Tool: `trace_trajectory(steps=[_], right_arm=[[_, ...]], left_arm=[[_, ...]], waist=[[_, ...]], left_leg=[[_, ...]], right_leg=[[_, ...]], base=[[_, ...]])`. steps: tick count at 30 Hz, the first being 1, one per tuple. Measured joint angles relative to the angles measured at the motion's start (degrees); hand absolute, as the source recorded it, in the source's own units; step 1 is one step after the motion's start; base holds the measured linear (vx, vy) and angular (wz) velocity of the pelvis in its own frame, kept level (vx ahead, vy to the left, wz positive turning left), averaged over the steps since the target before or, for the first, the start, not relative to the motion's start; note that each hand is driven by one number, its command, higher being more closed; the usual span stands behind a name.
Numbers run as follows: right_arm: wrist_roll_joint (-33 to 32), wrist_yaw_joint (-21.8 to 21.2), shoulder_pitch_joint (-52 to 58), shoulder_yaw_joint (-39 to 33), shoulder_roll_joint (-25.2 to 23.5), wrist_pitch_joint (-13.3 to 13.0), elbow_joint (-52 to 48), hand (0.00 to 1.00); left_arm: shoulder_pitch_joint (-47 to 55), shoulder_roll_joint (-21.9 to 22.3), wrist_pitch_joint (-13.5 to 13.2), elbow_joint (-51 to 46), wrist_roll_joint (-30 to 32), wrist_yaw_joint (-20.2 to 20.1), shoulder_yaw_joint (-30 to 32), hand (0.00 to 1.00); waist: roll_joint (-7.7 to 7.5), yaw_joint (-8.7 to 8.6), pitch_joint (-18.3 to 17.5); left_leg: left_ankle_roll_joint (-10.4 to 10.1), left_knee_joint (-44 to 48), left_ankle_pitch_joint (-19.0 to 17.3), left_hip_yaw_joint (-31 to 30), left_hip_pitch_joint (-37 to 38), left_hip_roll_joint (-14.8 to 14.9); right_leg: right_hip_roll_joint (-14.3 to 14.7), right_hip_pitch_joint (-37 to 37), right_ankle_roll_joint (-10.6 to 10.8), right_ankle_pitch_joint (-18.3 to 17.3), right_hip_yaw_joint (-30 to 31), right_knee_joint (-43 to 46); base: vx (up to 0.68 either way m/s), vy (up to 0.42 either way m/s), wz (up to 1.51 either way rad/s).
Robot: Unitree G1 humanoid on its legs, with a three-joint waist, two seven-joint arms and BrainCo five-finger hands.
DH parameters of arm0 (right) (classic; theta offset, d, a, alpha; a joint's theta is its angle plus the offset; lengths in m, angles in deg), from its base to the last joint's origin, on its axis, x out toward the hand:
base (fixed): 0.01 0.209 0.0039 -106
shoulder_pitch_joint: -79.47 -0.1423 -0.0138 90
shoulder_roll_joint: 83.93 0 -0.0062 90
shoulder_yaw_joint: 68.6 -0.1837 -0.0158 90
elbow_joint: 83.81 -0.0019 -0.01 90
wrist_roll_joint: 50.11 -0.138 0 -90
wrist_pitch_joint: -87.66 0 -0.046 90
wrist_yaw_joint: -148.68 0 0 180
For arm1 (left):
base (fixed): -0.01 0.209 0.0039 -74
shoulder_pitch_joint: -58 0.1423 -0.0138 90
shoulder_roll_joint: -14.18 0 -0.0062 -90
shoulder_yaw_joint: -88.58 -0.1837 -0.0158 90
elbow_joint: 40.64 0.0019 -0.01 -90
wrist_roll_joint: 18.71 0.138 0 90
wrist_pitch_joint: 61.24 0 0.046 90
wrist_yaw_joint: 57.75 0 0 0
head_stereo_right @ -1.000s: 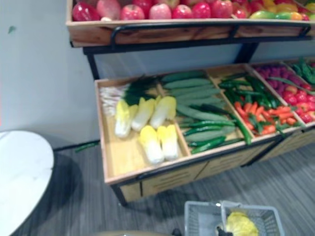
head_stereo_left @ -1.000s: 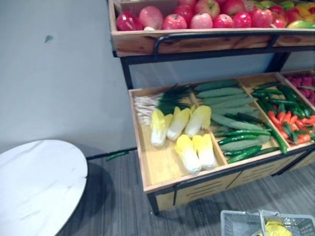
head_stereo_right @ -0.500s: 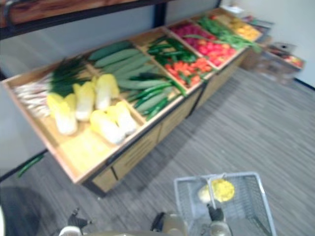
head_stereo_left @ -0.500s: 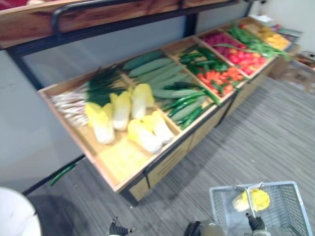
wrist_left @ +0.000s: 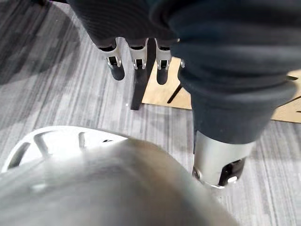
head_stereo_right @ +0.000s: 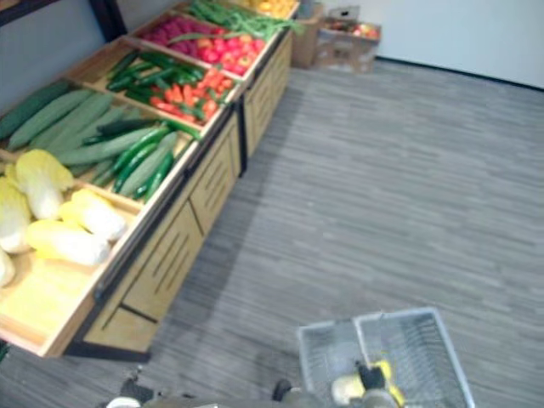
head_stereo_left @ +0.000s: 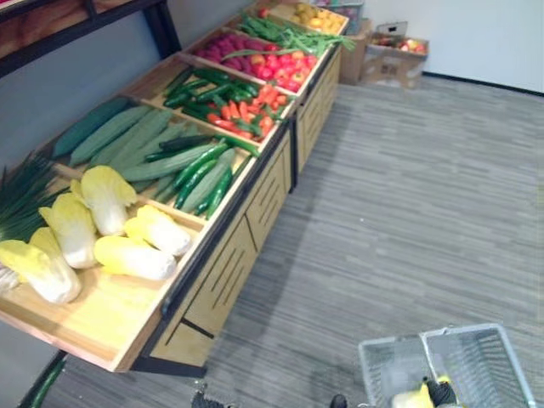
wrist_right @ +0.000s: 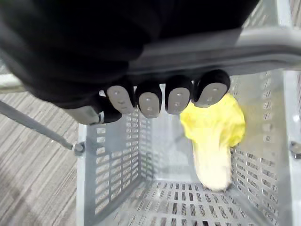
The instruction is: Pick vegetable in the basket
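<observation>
Grey striped flooring (head_stereo_left: 408,195) extended across the room; a wooden produce stand (head_stereo_left: 246,246) ran from 8 to 12 o'clock, carrying shelf cabbages (head_stereo_left: 110,246) and cucumbers (head_stereo_left: 161,161); a grey basket (head_stereo_left: 489,365) was at 5 o'clock; the right hand (wrist_right: 160,99) had its fingers curled round the basket handle (wrist_right: 263,44); one yellow cabbage (wrist_right: 214,136) lay inside the basket, against its wall; the left hand (wrist_left: 136,47) hung above the floor, fingers straight, slightly apart, holding nothing.

Soft, even indoor light, perhaps from overhead; faint shadow on the floor (head_stereo_right: 382,170) (darkest beside the wooden stand (head_stereo_right: 178,246))
</observation>
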Motion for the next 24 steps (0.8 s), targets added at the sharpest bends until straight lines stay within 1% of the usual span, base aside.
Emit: trace_trajectory(steps=[1, 2, 3, 4, 5, 6, 7, 8, 9, 10, 11, 12, 14, 15, 16, 17, 20, 21, 22, 23, 24], right_arm=[[0.4, 0.0, -0.1, 0.4, 0.0, 0.0, -0.5, 1.0], [0.4, -0.1, -0.1, 0.5, 0.0, 0.0, -1.0, 1.0], [0.4, -0.1, -0.9, 0.6, 0.0, -0.2, -1.7, 1.0], [0.4, -0.1, -2.1, 1.0, 0.0, -0.8, -1.8, 1.0], [0.4, -0.2, -2.2, 1.1, 0.0, -0.9, -1.9, 1.0], [0.4, -0.3, -2.1, 2.0, 0.1, -1.2, -2.9, 1.0], [0.4, -0.5, -1.9, 3.0, 0.4, -1.3, -3.9, 1.0], [0.4, -0.5, -1.8, 3.1, 0.6, -1.4, -4.1, 1.0], [0.5, -0.6, -1.7, 3.2, 1.2, -1.5, -4.6, 1.0], [0.5, -0.6, -1.4, 3.3, 0.8, -1.7, -4.7, 1.0], [0.5, -0.8, 0.0, 3.6, 0.6, -2.5, -5.5, 1.0], [0.5, -0.9, 0.1, 3.6, 0.6, -2.5, -5.8, 1.0], [0.5, -0.9, 0.4, 3.5, 0.9, -2.5, -6.0, 1.0], [0.5, -0.9, 0.5, 3.5, 1.2, -2.5, -6.0, 1.0], [0.5, -0.9, 0.5, 3.5, 1.6, -2.5, -6.0, 1.0], [0.5, -0.8, 0.6, 3.3, 1.9, -2.5, -6.0, 1.0], [0.6, -1.0, 0.4, 3.3, 1.9, -2.5, -6.0, 1.0], [0.6, -1.1, 0.4, 2.5, 2.0, -2.9, -6.0, 1.0], [0.6, -1.1, 0.4, 2.1, 2.1, -2.9, -6.0, 1.0], [0.5, -1.2, 0.6, 0.6, 2.1, -3.1, -6.0, 1.0], [0.5, -1.2, 0.7, 0.1, 2.1, -3.2, -6.0, 1.0]], left_arm=[[0.1, 0.4, -0.1, -0.1, -0.6, 0.5, 0.9, 0.0], [0.0, 0.6, -0.1, -0.1, -0.6, 0.9, 1.0, 0.0], [0.1, 1.2, -0.2, -0.1, -1.0, 1.1, 1.1, 0.0], [0.3, 1.8, -0.3, -0.1, -1.6, 1.3, 1.1, 0.0], [0.3, 1.9, -0.3, -0.1, -1.6, 1.4, 1.0, 0.0], [0.6, 2.2, -0.5, -0.2, -1.6, 1.7, 0.7, 0.0], [1.2, 2.4, -1.0, -0.7, -1.5, 1.8, 0.3, 0.0], [1.5, 2.6, -1.2, -1.1, -1.5, 1.8, 0.0, 0.0], [2.2, 3.4, -1.2, -1.1, -1.5, 1.8, -0.1, 0.0], [2.3, 3.2, -1.1, -1.1, -1.5, 1.6, 0.0, 0.0], [2.3, 2.7, -1.2, -1.2, -1.4, 1.7, -0.6, 0.0], [2.2, 2.6, -1.2, -1.2, -1.3, 1.7, -0.8, 0.0], [2.2, 2.1, -1.2, -1.2, 0.7, 1.7, -1.7, 0.0], [2.0, 2.0, -1.2, -1.2, 0.8, 1.7, -2.3, 0.0], [1.8, 1.8, -1.2, -1.2, 0.8, 1.7, -3.0, 0.0], [1.6, 1.8, -1.2, -1.2, 0.8, 1.7, -4.0, 0.0], [1.5, 1.8, -1.2, -1.2, 0.8, 1.7, -4.2, 0.0], [1.5, 1.8, -1.2, -1.2, 0.8, 1.7, -4.2, 0.0], [1.6, 1.8, -1.2, -1.2, 0.8, 1.7, -4.2, 0.0], [1.7, 1.6, -1.2, -1.1, 0.7, 1.5, -4.6, 0.0], [1.8, 1.5, -1.2, -1.0, 0.7, 1.4, -5.1, 0.0]], waist=[[-0.45, 0.33, 0.9], [-0.3, 0.32, 0.8], [-0.14, 0.45, 1.0], [0.27, 0.77, 1.2], [0.33, 0.86, 1.2], [0.7, 1.16, 1.5], [1.3, 1.53, 1.7], [1.67, 1.81, 1.6], [3.26, 2.26, 1.8], [3.37, 2.93, 1.7], [2.52, 2.99, 1.8], [1.86, 3.05, 1.8], [1.44, 2.91, 1.6], [1.39, 2.9, 1.6], [1.87, 2.79, 1.6], [2.34, 2.85, 1.4], [2.35, 3.03, 1.4], [2.18, 3.13, 1.5], [2.08, 3.15, 1.6], [1.83, 3.07, 1.7], [1.69, 3.06, 1.8]], left_leg=[[-1.0, 2.4, 0.6, -6.7, -1.4, 0.0], [-2.0, 2.2, -0.3, -11.7, -2.1, -1.7], [-2.6, 0.8, -3.0, -21.1, -3.0, -5.9], [-3.1, -1.8, -5.7, -29.9, -2.8, -11.6], [-3.1, -2.6, -6.2, -31.3, -2.7, -12.5], [-3.8, -6.2, -7.5, -38.0, -2.7, -16.4], [-4.2, -10.9, -7.9, -43.6, -2.6, -19.4], [-4.2, -13.4, -7.8, -45.8, -2.4, -20.4], [-3.6, -18.5, -7.4, -49.7, -1.7, -20.9], [-3.1, -18.7, -7.6, -48.6, -1.3, -21.3], [-2.8, -19.7, -7.5, -47.9, -1.7, -22.1], [-2.6, -20.0, -7.4, -47.7, -1.7, -22.6], [-1.1, -22.8, -6.3, -47.4, -1.4, -24.6], [-0.4, -23.5, -5.8, -47.5, -1.1, -25.1], [0.1, -24.8, -5.3, -47.5, -0.7, -25.9], [0.3, -25.4, -5.2, -47.4, -0.7, -26.4], [0.4, -26.9, -5.3, -47.0, 0.1, -27.1], [1.1, -26.6, -6.3, -46.5, 0.9, -27.4], [1.3, -26.6, -6.7, -46.3, 1.6, -27.5], [1.7, -26.5, -7.6, -46.1, 3.2, -27.8], [1.9, -26.3, -8.1, -46.0, 3.9, -28.0]], right_leg=[[0.1, 0.6, -0.4, 0.2, 2.5, 0.1], [-0.2, 0.6, -0.2, 0.4, 4.1, 0.2], [-0.9, 0.5, -0.1, 0.7, 7.2, 0.0], [-0.9, 0.4, 1.0, 1.1, 11.6, -1.0], [-0.9, 0.4, 0.8, 1.0, 12.3, -1.1], [-0.8, 0.3, 1.0, 1.1, 14.2, -1.4], [-0.3, -0.2, 1.1, 1.3, 15.8, -1.4], [0.0, -0.7, 1.3, 1.6, 16.5, -1.4], [1.4, -1.1, 1.8, 2.0, 17.1, -1.4], [1.2, -0.9, 2.5, 2.7, 17.9, -1.7], [0.1, -0.7, 3.5, 3.7, 17.7, -2.8], [-0.4, -1.0, 3.8, 4.3, 17.7, -3.0], [-2.2, -1.8, 4.1, 4.7, 17.5, -3.8], [-2.6, -1.8, 4.2, 4.8, 17.2, -3.9], [-3.3, -1.9, 4.4, 4.9, 17.0, -4.2], [-3.8, -2.1, 4.7, 5.0, 17.0, -4.7], [-4.3, -2.1, 5.6, 4.4, 17.3, -4.7], [-4.7, -2.5, 6.4, 2.5, 17.6, -2.4], [-4.9, -3.0, 6.6, 1.1, 17.9, -0.2], [-5.4, -4.4, 7.3, -1.9, 18.2, 5.9], [-5.7, -5.7, 7.8, -3.4, 18.2, 10.2]], base=[[-0.08, -0.067, -0.82], [-0.07, -0.012, -1.05], [-0.07, 0.043, -1.43], [-0.05, 0.042, -1.39], [-0.05, 0.07, -1.39], [-0.05, 0.123, -1.01], [-0.05, 0.123, -1.08], [-0.06, 0.202, -0.98], [-0.02, 0.16, -0.82], [0.02, 0.231, -0.59], [0.06, 0.144, -0.23], [0.09, 0.163, -0.03], [0.12, 0.146, 0.05], [0.14, 0.113, 0.16], [0.18, 0.117, 0.09], [0.15, 0.089, 0.03], [0.17, 0.067, -0.08], [0.16, 0.064, -0.13], [0.2, 0.085, -0.13], [0.14, 0.062, -0.08], [0.14, 0.081, -0.03]])
